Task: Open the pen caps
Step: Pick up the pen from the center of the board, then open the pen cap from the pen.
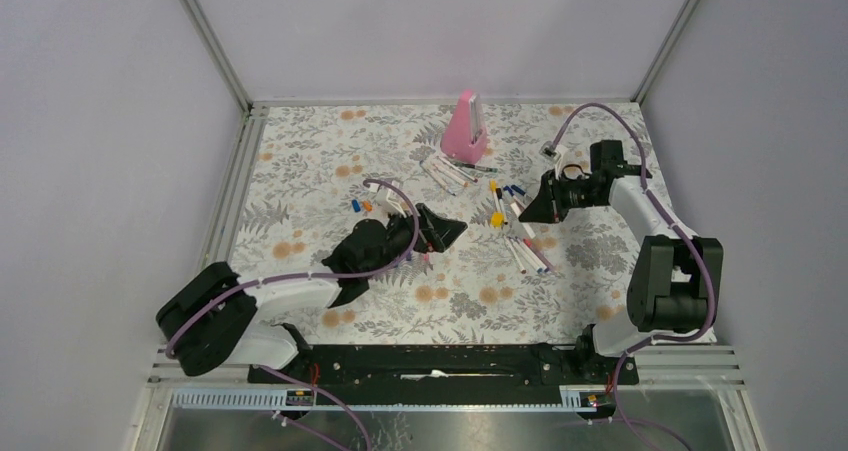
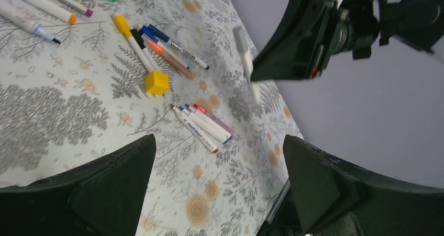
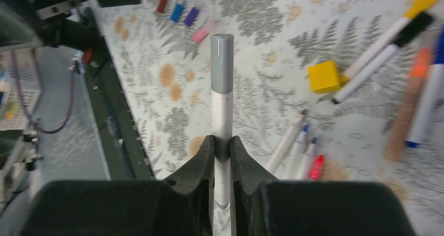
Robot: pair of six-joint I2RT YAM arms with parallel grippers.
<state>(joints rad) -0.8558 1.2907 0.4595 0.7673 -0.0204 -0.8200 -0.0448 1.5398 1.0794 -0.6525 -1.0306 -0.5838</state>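
Wedge-shaped object [image 1: 466, 126] at the far middle of the table [image 1: 300, 171], pens [image 1: 447, 174] just before it, loose caps [image 1: 360, 206] left of them.

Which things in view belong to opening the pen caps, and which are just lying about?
Job: grey-capped pen clamped in the right gripper; open left gripper; other pens; loose caps.
Lying about: pink wedge; yellow cube.

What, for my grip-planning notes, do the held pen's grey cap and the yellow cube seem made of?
The grey cap, on the white pen held by the right gripper, looks like smooth matte plastic: even colour, soft sheen. The yellow cube could be plastic or painted wood; its flat, uniform faces leave that open.
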